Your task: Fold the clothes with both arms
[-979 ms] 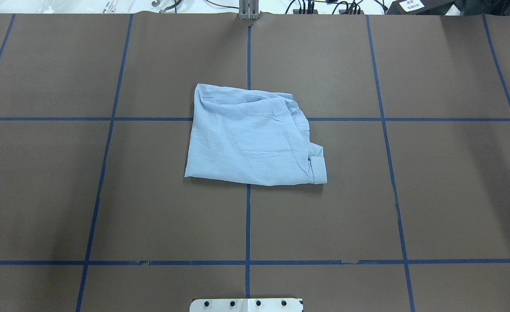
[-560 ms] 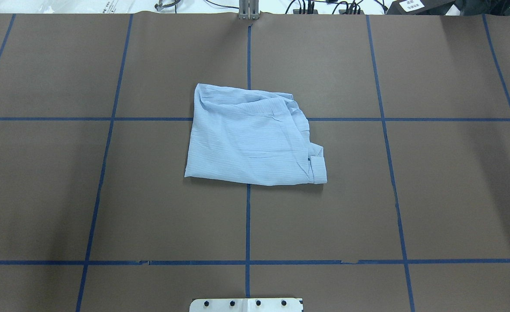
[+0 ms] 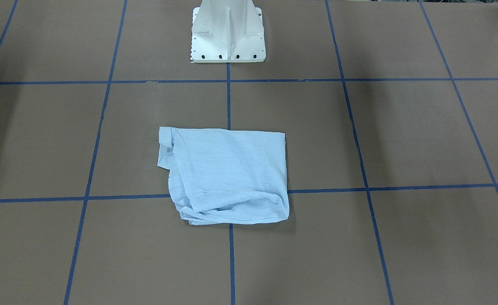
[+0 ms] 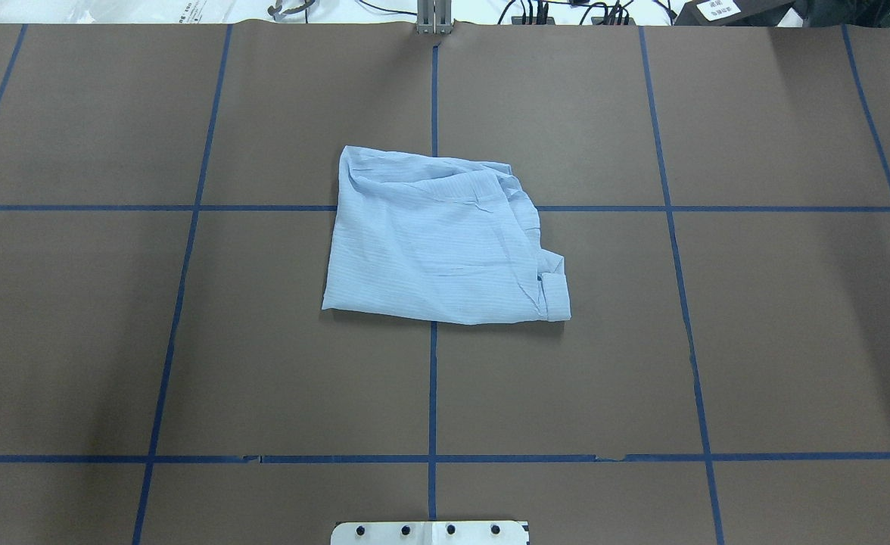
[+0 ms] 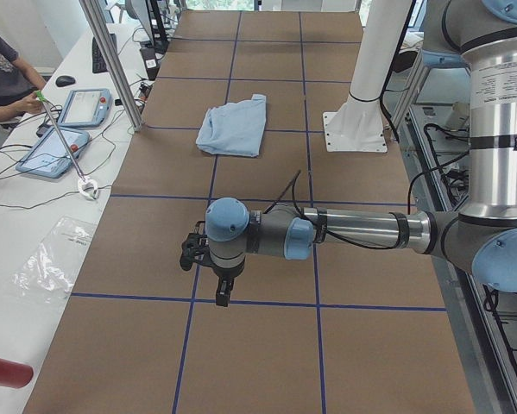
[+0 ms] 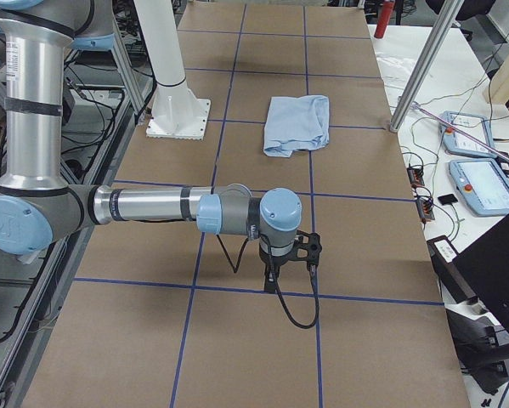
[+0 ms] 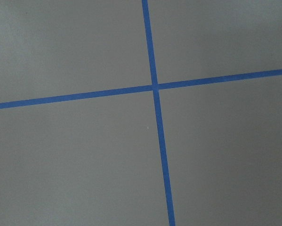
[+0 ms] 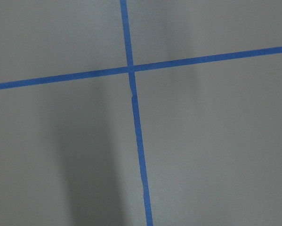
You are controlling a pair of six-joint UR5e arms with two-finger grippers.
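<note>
A light blue striped shirt (image 4: pixel 437 242) lies folded into a rough rectangle on the brown table (image 4: pixel 778 341). It covers the crossing of two blue tape lines (image 4: pixel 432 393) in the grid. Its left and near edges are fairly straight, while the far edge and right side are bunched into creases. A cuff (image 4: pixel 555 297) sticks out at the near right corner. A white base plate (image 4: pixel 430 533) with four dark bolts sits at the near edge. A grey metal post (image 4: pixel 434 17) stands at the far edge, with black cables (image 4: pixel 566 11) to its right.
</note>
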